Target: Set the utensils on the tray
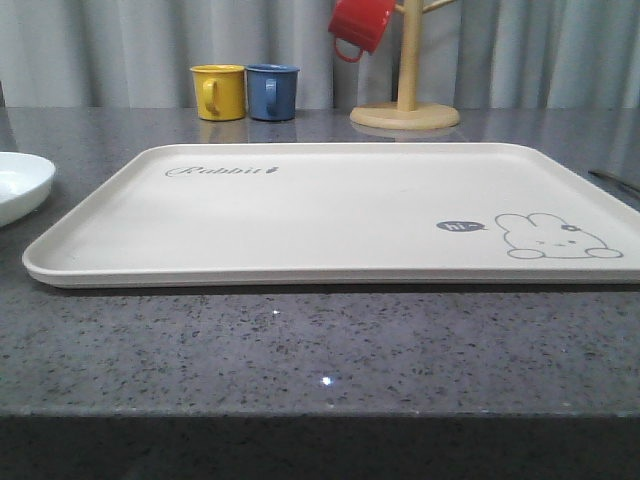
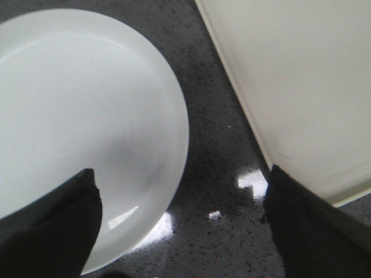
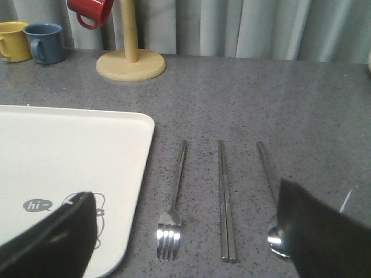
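Note:
The cream tray [image 1: 330, 215] with the rabbit drawing lies empty in the middle of the table. To its left sits the white plate [image 1: 18, 185]; from above, my open left gripper [image 2: 182, 223] straddles the plate [image 2: 81, 116] rim and the tray [image 2: 301, 87] edge, nothing held. On the table to the right of the tray [image 3: 58, 156] lie the fork [image 3: 173, 202], the chopsticks [image 3: 225, 197] and the spoon [image 3: 271, 185], side by side. My right gripper [image 3: 185, 231] hovers open over the fork, its right finger covering part of the spoon bowl.
At the back stand a yellow mug [image 1: 218, 92] and a blue mug [image 1: 271, 92]. A wooden mug tree [image 1: 405, 100] behind the tray holds a red mug [image 1: 358, 25]. A grey curtain closes the back.

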Action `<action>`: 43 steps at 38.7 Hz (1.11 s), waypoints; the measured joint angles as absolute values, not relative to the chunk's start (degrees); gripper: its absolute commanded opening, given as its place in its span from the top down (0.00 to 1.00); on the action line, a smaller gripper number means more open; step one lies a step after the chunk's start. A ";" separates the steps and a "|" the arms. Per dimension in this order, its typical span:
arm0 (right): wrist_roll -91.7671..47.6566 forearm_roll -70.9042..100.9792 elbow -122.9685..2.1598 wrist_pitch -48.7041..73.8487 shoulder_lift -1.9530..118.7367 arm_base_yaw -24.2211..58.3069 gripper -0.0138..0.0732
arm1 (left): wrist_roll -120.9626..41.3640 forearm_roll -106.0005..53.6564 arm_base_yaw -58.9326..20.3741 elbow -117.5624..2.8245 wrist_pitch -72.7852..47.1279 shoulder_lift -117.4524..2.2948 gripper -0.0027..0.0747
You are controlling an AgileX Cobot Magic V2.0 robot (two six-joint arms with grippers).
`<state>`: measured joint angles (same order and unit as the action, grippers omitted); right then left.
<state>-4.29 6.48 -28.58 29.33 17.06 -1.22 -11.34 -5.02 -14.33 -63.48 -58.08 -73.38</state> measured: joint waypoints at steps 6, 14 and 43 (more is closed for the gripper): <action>-4.29 6.48 -28.58 29.33 17.06 -1.22 0.09 | -11.34 -4.43 -15.15 -65.48 -61.53 -80.44 0.36; -4.29 6.48 -28.58 29.33 17.06 -1.22 0.09 | -11.34 -2.17 -15.15 -65.70 -61.94 -86.04 0.50; -4.29 6.48 -28.58 29.33 17.06 -1.22 0.09 | -13.71 1.35 -15.15 -72.81 -67.19 -88.96 0.99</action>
<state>-4.29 6.48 -28.58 29.33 17.06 -1.22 -13.71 1.35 -15.15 -72.81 -67.19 -88.96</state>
